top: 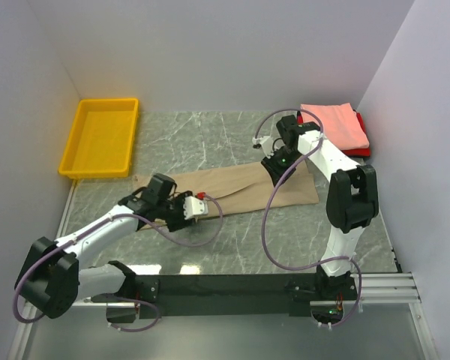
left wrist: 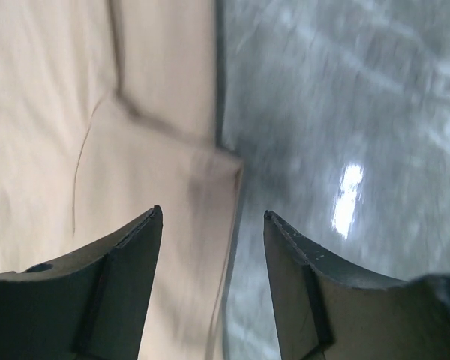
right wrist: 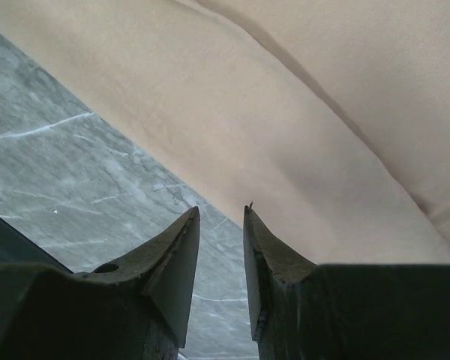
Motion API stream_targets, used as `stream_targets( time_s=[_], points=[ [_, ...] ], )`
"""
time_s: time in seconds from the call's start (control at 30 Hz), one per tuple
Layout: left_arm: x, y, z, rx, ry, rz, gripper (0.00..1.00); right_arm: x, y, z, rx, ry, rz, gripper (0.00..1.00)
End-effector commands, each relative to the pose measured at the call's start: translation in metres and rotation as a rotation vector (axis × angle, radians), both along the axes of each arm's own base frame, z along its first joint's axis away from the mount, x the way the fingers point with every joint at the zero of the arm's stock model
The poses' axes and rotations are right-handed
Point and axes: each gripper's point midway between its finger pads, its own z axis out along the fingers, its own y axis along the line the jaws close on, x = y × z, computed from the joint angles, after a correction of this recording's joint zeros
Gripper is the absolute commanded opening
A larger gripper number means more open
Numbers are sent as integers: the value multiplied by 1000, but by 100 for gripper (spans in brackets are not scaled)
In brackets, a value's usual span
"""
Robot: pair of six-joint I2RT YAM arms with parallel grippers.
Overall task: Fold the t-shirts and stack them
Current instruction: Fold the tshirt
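Tan tee x1 | pink tee x1 | red tee x1

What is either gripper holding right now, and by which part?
Nothing. The left gripper is open over the edge of the tan shirt; the right gripper shows a narrow empty gap beside the same shirt.

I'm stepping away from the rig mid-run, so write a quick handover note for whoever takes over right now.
Left gripper: open, empty, over the edge of the tan t-shirt at its left end.
Right gripper: narrowly open, empty, at the tan t-shirt's front edge near its right end.
Tan t-shirt: lies mid-table as a long, partly folded strip.
Done: the pink t-shirt is folded and lies on the red t-shirt in the far right corner.
Left: finish folding the tan t-shirt and add it to that stack.
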Motion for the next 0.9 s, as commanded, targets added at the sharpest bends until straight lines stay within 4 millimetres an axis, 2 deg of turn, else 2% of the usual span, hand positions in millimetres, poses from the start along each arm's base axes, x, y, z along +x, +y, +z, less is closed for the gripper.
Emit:
stream_targets(
  time_s=[0.0, 0.03, 0.17, 0.27, 0.37, 0.53, 0.73, 0.83, 0.87],
  points=[
    [17, -23, 2, -49, -113, 48, 62, 6, -3, 6, 15, -22, -41, 37],
    [21, -28, 4, -58, -139, 62, 62, 6, -5, 6, 13, -22, -45, 37],
    [10, -44, -9, -42, -149, 35, 61, 5, -12, 6, 9, -25, -62, 37],
    [11, -47, -18, -25, -123, 63, 58, 5, -18, 7, 2, -33, -69, 37],
    [20, -44, -22, 5, -117, 123, 50, 4, -22, 6, -1, -33, -72, 37],
    [22, -42, -17, 21, -110, 139, 34, 2, -26, 5, -5, -31, -70, 37],
    [15, -42, -2, 7, -83, 113, 28, 1, -28, 3, -7, -29, -62, 37],
    [16, -41, -4, 23, -64, 116, 15, 2, -28, 2, -6, -28, -60, 37],
    [20, -40, -2, 18, -64, 131, 5, 2, -27, 2, -5, -25, -58, 37]
  ],
)
